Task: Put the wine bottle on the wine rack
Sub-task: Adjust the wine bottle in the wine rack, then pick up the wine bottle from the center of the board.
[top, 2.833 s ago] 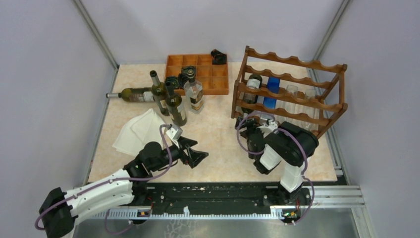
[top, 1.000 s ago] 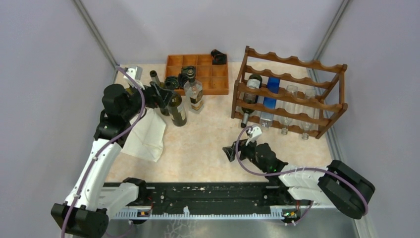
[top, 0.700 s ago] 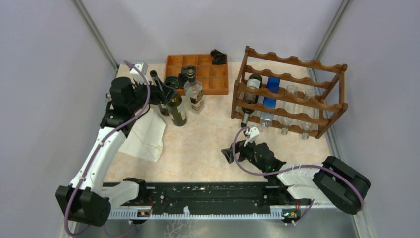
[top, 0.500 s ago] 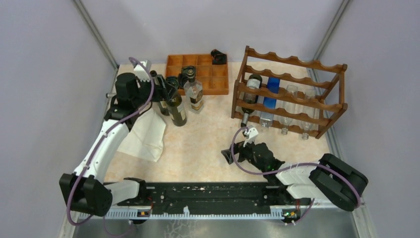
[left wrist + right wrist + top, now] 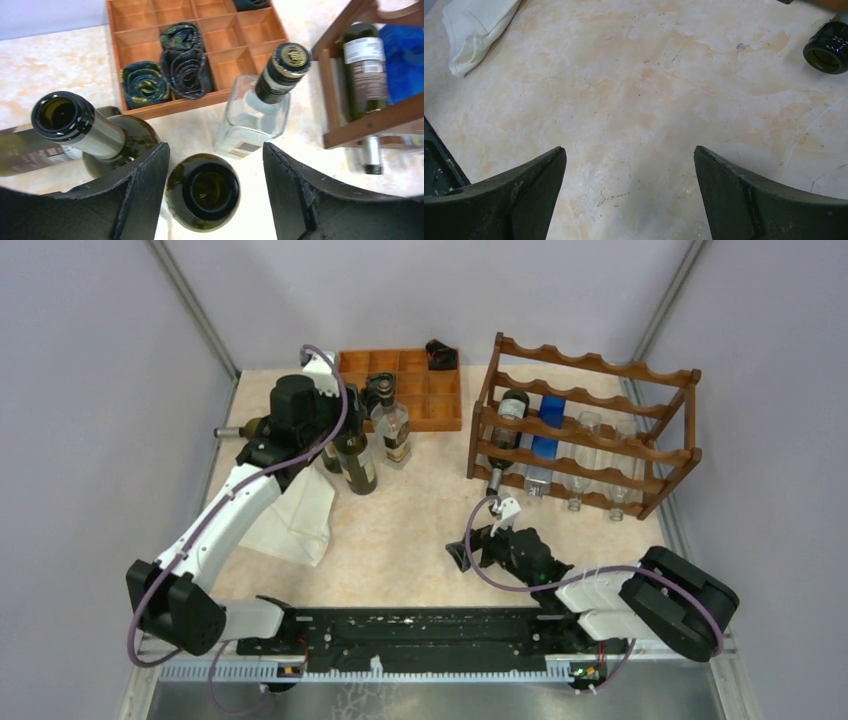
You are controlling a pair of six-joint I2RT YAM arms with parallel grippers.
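The wine bottle (image 5: 357,462), dark green and uncorked, stands upright at the back left of the table. In the left wrist view its mouth (image 5: 202,192) sits between my left gripper's (image 5: 215,160) fingers. Both fingers stand off the neck by a similar gap, so the gripper is open around the neck. From above, the left gripper (image 5: 335,430) hangs over the bottle. The reddish-brown wine rack (image 5: 590,430) stands at the back right and holds a dark bottle (image 5: 510,415) and clear ones. My right gripper (image 5: 458,552) is open and empty, low over the table (image 5: 629,150).
A second upright green bottle (image 5: 65,120), a lying bottle (image 5: 250,427) and a clear square bottle (image 5: 255,115) crowd the wine bottle. An orange compartment tray (image 5: 440,410) with rolled items lies behind them. A white cloth (image 5: 300,515) lies at the left.
My left arm has moved back and up from the front of the table to above the wine bottle, and its jaws have narrowed around the neck. The right gripper has moved away from the rack and opened wider.
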